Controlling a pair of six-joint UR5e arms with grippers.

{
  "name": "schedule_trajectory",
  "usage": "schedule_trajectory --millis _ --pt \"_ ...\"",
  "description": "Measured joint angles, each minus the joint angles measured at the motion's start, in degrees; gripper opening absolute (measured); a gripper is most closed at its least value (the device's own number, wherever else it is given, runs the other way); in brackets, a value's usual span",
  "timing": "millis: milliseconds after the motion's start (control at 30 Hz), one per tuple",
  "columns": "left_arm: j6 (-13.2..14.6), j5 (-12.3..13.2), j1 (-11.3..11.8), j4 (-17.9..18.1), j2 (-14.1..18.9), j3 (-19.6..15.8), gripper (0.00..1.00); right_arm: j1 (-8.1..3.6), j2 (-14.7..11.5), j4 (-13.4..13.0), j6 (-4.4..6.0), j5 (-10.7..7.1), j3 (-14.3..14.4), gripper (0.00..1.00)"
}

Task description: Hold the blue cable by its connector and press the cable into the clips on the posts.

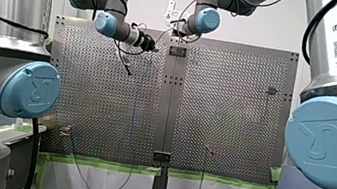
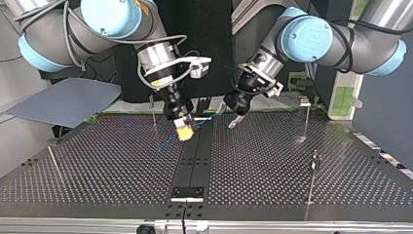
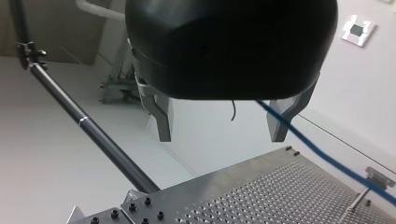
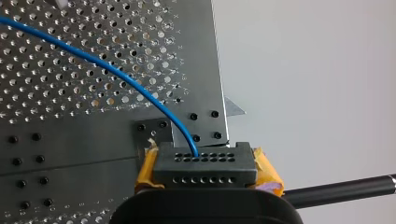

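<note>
With my right tool pinching the black connector between yellow pads and the blue cable trailing ahead over the desk, holding looks done; next, my spread, empty left tool likely must close on the cable beside it.

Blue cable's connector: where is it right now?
In the right wrist view, the connector is clamped between my right gripper's yellow pads, above the perforated table's middle strip.

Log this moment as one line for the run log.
right gripper: shut on connector | blue cable: runs from connector over perforated table | left gripper: open, empty
</note>
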Motion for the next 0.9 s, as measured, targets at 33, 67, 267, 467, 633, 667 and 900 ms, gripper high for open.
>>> schedule_trajectory --millis 33,67,267,467,633,667,900 --pt "-0.45 -0.04 -0.09 0.17 -0.27 0.02 0.98 0.02 0.00 0.00 0.00 0.01 0.00 0.00" --pt "-1.04 -0.07 -0.23 0.32 -0.71 0.05 0.98 0.04 0.00 0.00 0.00 0.02 0.00 0.00" --pt "-4.03 -0.43 -1.33 1.40 -3.45 0.93 0.98 0.15 0.00 0.00 0.00 0.04 0.01 0.00" --pt "-7.09 -1.87 -2.37 2.10 -4.65 1.77 0.98 0.16 0.01 -0.06 0.00 0.05 0.03 0.00" --pt "-9.48 -2.37 -2.82 2.09 -4.74 1.91 0.82 0.14 0.03 -0.08 0.00 0.03 0.02 0.00" --pt "-10.07 -2.66 -2.87 2.04 -4.73 1.91 0.64 0.14 0.03 -0.08 0.00 0.01 0.01 0.00" --pt "-13.46 -5.12 -2.92 1.96 -4.70 1.92 0.00 0.11 0.08 -0.07 0.00 -0.03 0.00 0.00"
